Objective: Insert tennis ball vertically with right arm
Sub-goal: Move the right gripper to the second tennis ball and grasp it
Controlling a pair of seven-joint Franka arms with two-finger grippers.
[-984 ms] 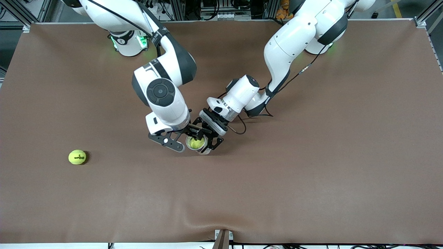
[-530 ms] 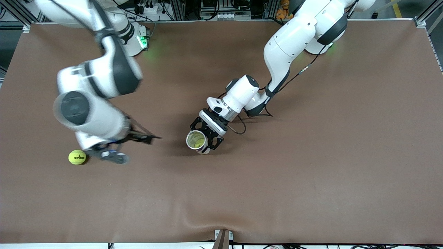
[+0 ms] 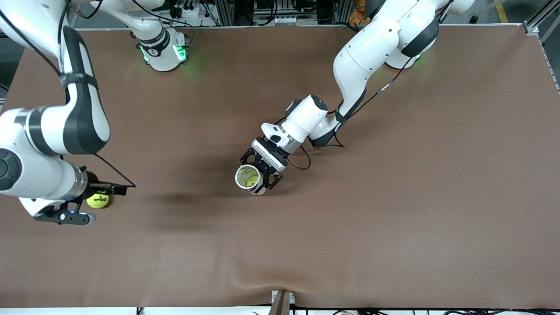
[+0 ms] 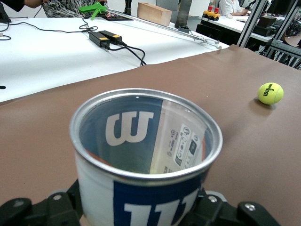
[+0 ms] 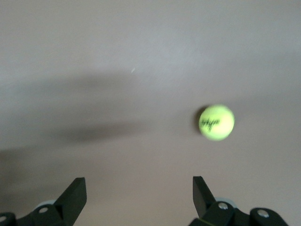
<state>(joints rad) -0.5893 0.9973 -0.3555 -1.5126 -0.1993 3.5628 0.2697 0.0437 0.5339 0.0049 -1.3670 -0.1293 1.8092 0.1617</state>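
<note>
While the fuzzy yellow-green tennis ball (image 3: 98, 201) lies on the brown desk (image 3: 393, 218) toward the right arm's end, the right gripper (image 3: 89, 203) hovers fingers apart above it, and the left gripper (image 3: 258, 173), well apart, clamps the upright open-topped metal-rimmed can (image 3: 248, 178).

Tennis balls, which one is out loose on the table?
The tennis ball by the open right pincer, toward the right arm's end. The other ball sits inside the can the left pincer holds.
</note>
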